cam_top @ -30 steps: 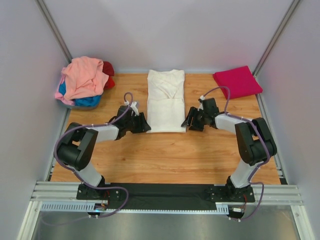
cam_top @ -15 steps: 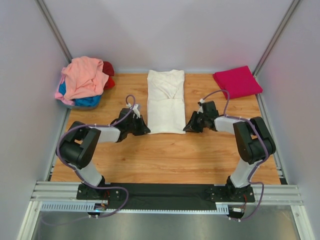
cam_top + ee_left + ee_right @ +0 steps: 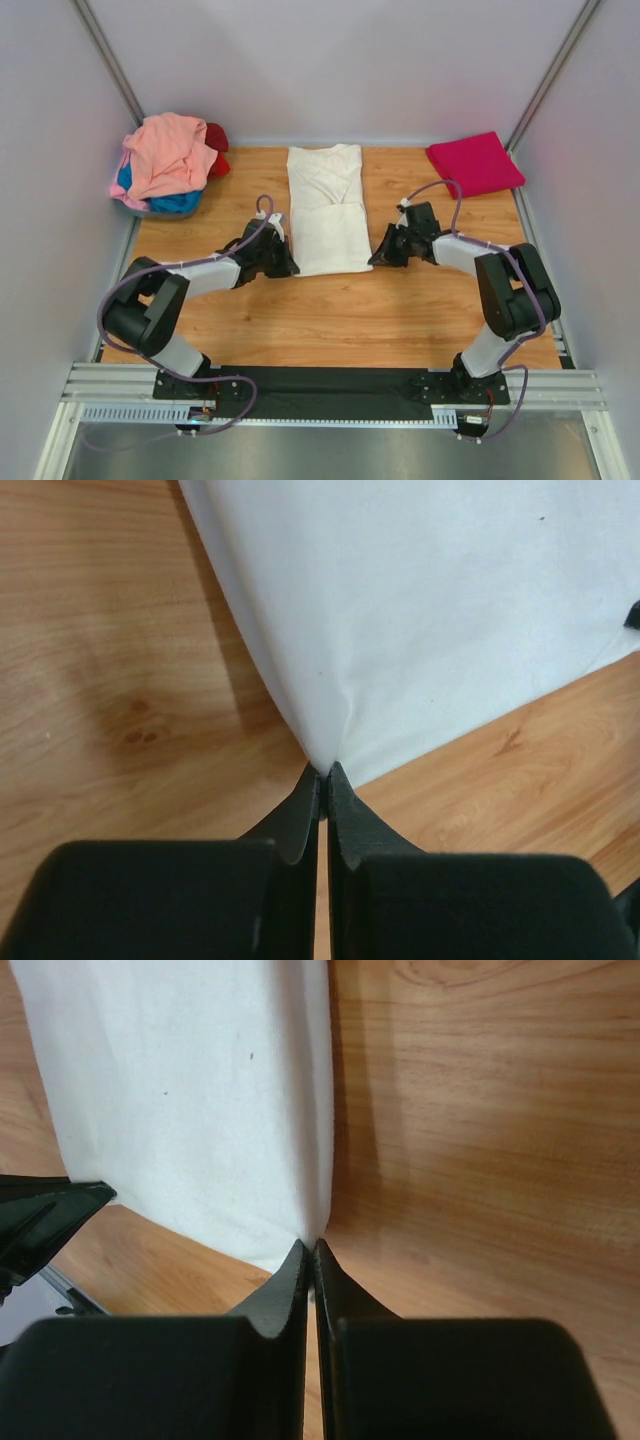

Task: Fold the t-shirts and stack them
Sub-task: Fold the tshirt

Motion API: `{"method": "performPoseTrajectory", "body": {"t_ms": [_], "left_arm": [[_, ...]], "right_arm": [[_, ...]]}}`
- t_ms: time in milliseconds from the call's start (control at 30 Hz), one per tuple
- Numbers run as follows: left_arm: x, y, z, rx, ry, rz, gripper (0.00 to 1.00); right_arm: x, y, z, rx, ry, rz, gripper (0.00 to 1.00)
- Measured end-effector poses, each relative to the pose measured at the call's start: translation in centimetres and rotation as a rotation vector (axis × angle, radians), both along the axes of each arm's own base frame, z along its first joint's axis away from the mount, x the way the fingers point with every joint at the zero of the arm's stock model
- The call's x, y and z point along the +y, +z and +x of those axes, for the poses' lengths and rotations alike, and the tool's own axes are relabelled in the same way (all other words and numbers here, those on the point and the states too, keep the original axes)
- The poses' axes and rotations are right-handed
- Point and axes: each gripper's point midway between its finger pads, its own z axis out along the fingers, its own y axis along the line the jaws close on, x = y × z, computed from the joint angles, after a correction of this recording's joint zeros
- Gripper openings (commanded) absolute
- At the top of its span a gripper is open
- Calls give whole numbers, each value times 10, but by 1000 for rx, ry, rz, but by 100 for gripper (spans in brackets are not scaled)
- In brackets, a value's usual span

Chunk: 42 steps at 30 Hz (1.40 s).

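The left end effector (image 3: 325,772) is clamped, tips together, on the near-left hem corner of the cream-white t-shirt (image 3: 325,210), the cloth drawn into a small peak at the pinch. The right end effector (image 3: 312,1247) is likewise clamped on the near-right hem corner. That shirt lies flat at the middle of the worktop (image 3: 330,310) as a narrow strip, sides already turned in, collar at the far end. The step in hand looks like dragging the shirt toward the near edge. The next move calls for both arms to draw the 2 corners a little nearer, in step, before letting go of the hem. Uneven pull would skew the whole strip. A magenta t-shirt (image 3: 475,163) sits folded at the far right corner, the likely base for the stack. At the far left, a salmon-pink t-shirt (image 3: 165,150) is heaped over a blue t-shirt (image 3: 165,202) and a red t-shirt (image 3: 217,140), 3 unfolded. Whether a bin holds that heap I cannot tell; the cloth hides it.
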Motion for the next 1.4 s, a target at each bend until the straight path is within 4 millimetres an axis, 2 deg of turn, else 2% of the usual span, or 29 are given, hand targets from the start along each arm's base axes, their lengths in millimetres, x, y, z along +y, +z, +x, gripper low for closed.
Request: {"method": "performPoseTrajectory", "body": {"t_ms": [233,333,533,667,767,867,967,1067,1167,1300,1400], "left_arm": [[4,23,-27,9,0,43,0],[4,33,-45,1,-10,48,0],[5,45,-99,13,-54,61,0],[11,56,-120,26,-50,61,0],[21,67,-126,24,-19,64,0],[24,89,-121,-5,8,70,0],[25,119,-106,-58,42,89,0],[24,151,-84,-120,72,133,0],[24,173,-60,-161,99,176,0],[26,186,-27,-178,127,221,0],[27,184,-4,-166,142,251,0]], "right_arm": [[3,34,-22,-63,31,5,0],[2,35,-45,-60,49,-5,1],[4,33,-102,-30,95,-29,0],[9,50,-125,-62,109,-25,0],[10,71,-131,-108,98,-3,0],[9,93,-123,-152,69,-7,0],[10,116,-108,-194,44,-24,0],[14,139,-84,-245,22,-51,0],[16,151,-63,-269,9,-84,0],[16,154,-33,-275,-9,-127,0],[16,153,-17,-268,-13,-151,0]]}}
